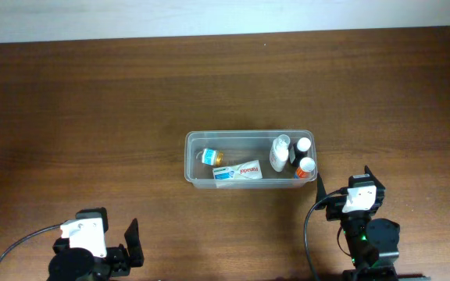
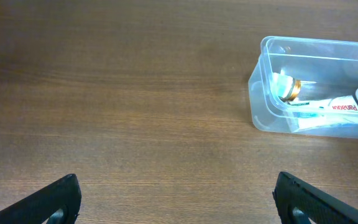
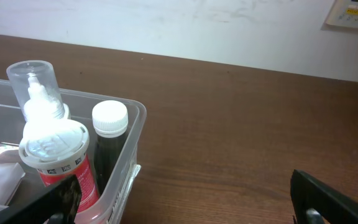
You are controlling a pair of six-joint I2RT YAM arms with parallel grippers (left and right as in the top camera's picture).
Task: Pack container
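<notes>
Overhead: container (image 1: 244,147) sits flat on bench (image 1: 92,101), a bit right of centre, long side running left-right. Inside it:
- small bottle (image 1: 209,156), gold cap, on its side at the left end
- box (image 1: 238,172), flat along the near wall
- spray bottle (image 1: 280,152) with clear cap, dark bottle (image 1: 303,146) with white cap, red bottle (image 1: 305,166) with white lid, all upright and bunched at the right end

Left tool (image 1: 112,226) is at the near-left of the bench, jaws spread wide, nothing between them. Container is far and right of it, well apart. Left wrist view: container's left end shows at upper right, small bottle and box visible through the clear wall. Only bare bench lies between the two fingers.

Right tool (image 1: 342,186) is at the near-right, jaws also spread wide, gripping nothing. Container lies just far-left of it, its near-right corner just beside the tool's left finger. Overhead does not show whether they touch. Right wrist view: container's right end fills the lower left. Red bottle is closest, dark bottle is just right of it, and spray bottle is behind it to the left. Left finger overlaps the container wall in the picture, contact cannot be told. Right finger is over bare bench, well apart from the container.
</notes>
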